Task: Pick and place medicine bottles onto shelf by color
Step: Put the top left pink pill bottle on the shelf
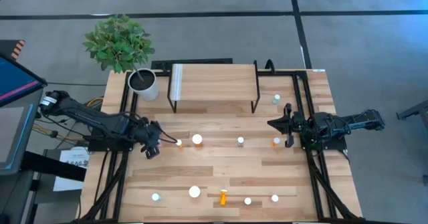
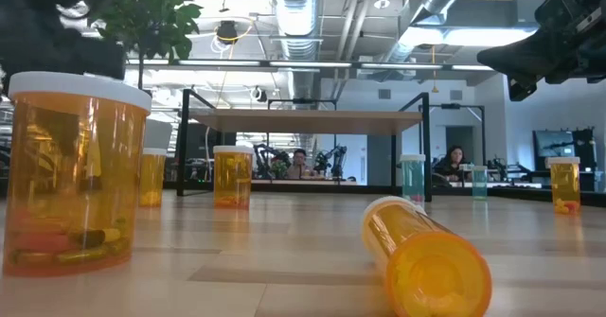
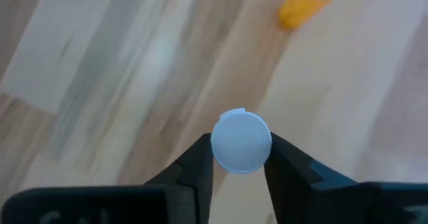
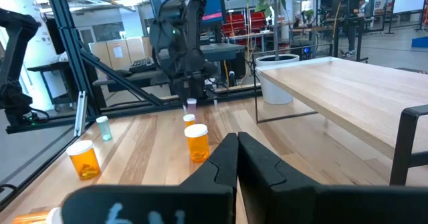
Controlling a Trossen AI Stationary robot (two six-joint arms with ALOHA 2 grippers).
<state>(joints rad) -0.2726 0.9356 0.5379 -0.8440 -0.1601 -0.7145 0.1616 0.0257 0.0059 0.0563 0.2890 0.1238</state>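
1. From above: the left gripper [image 1: 160, 142] is reaching over the wooden tabletop [image 1: 221, 170] beside a small pale-capped bottle [image 1: 178, 142] — well short of the raised light-wood shelf [image 1: 214, 83].
2. Left wrist: its fingers [image 3: 197, 167] are pressing both sides of that bottle's round cap.
3. Right wrist: the right gripper [image 4: 235, 142] is hanging closed — holding nothing.

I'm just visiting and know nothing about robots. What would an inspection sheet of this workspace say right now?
Surface: light wooden table, mostly bare.
Job's things: about ten medicine bottles scattered on the table; one orange bottle lies on its side near the front edge; the shelf at the back holds no bottles.
Clutter: potted plant at the back left corner.
Grippers: left gripper has its fingers on either side of a white-capped bottle; right gripper is shut and empty, hanging over the table's right side.
Cables: a bundle off the table's left edge.
Surroundings: monitor at left; people seated in the room behind.
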